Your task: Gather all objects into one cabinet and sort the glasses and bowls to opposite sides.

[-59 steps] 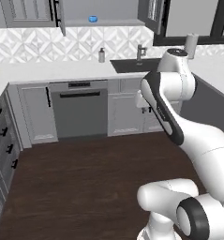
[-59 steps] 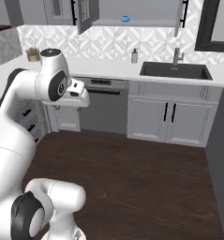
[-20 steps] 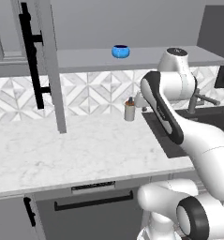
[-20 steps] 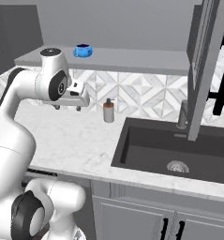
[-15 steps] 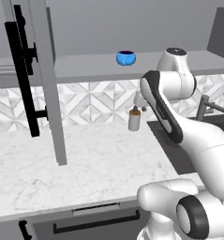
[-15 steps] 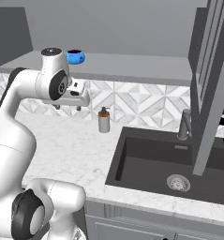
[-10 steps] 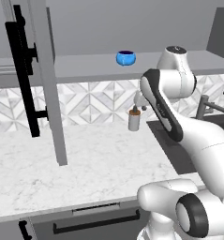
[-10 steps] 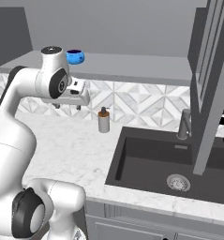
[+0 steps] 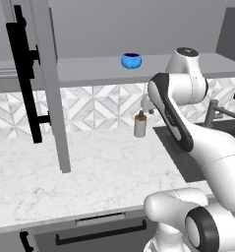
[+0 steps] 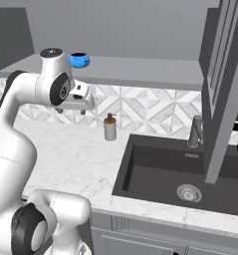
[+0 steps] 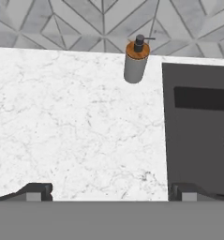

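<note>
1. One task object shows: the blue bowl (image 9: 131, 60) stands upright on the grey cabinet shelf (image 9: 94, 70), toward the shelf's middle, with the cabinet door (image 9: 49, 83) swung open to its left in the left base view.
2. End effector (image 10: 82, 110): fingers spread fully apart and empty, held out from the wrist below the shelf edge, above the marble tabletop (image 11: 76, 126).
3. Governing relation: the bowl lies above the end effector and farther back; in the right base view it sits just to the right of the arm's upper joint. The coming move would, by judgement, be a rise over the shelf lip and then a reach inward.
4. Bowl axis: round, so no preferred approach bearing.
5. Bystander: a soap dispenser (image 11: 135, 62) stands on the tabletop beside the sink (image 10: 178, 169), below the end effector's line.
</note>
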